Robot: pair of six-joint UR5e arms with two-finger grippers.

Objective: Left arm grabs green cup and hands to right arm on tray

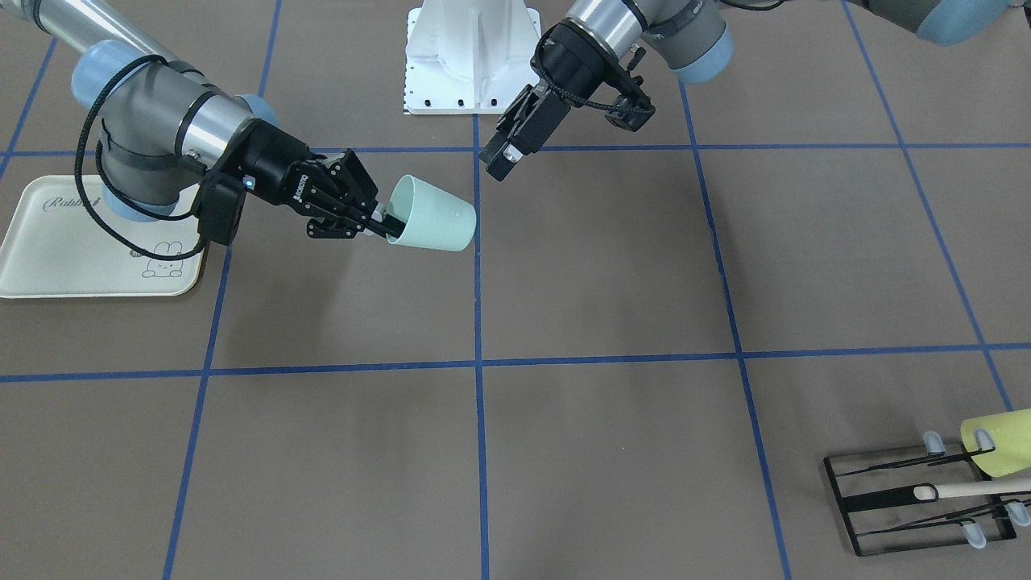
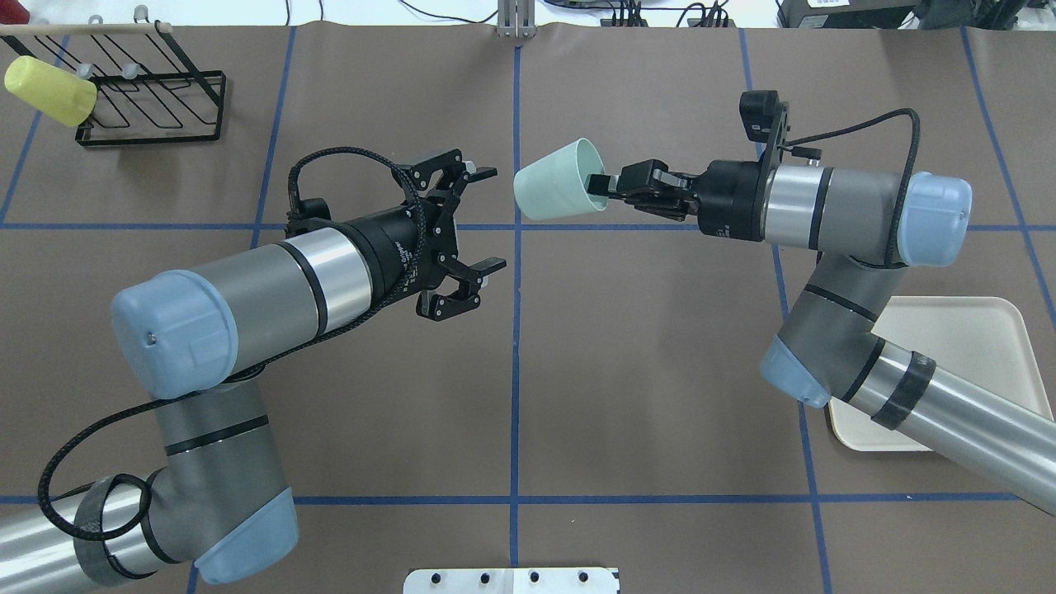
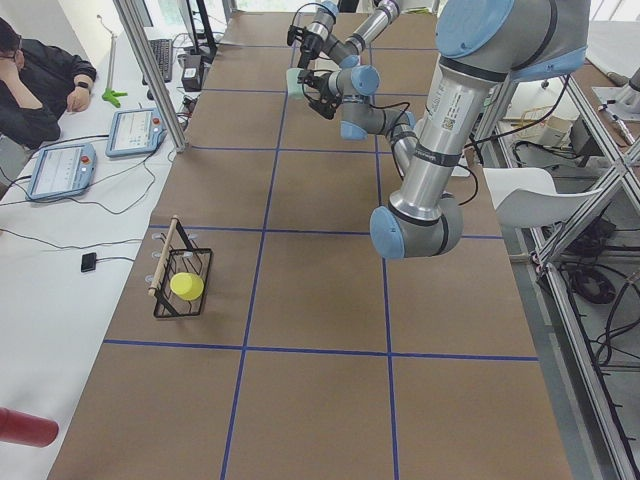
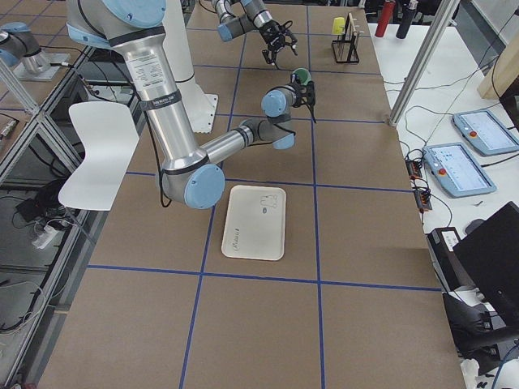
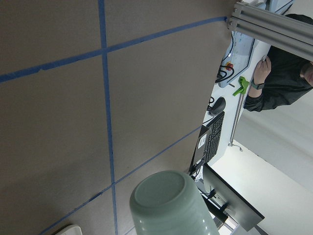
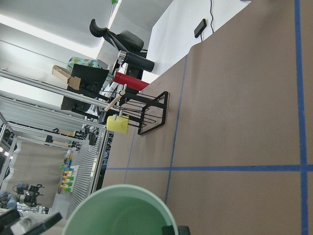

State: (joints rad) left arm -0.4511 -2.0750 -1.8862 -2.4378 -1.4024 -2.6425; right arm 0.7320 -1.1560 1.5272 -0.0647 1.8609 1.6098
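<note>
cream tray (image 4: 255, 212) lies on the table (image 4: 365, 243), just beside the elbow of the near right arm (image 4: 174, 105). the right claw (image 4: 303, 82) is at the green cup (image 4: 301, 75), well beyond the tray. the far left claw (image 4: 275, 53) hangs near the cup, apart from it.

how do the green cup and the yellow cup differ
Colour: the green cup is pale mint, the yellow cup yellow-green. Support: the green cup is held sideways in midair by the right gripper; the yellow cup rests on the black wire rack. Both are handleless tumblers.
</note>
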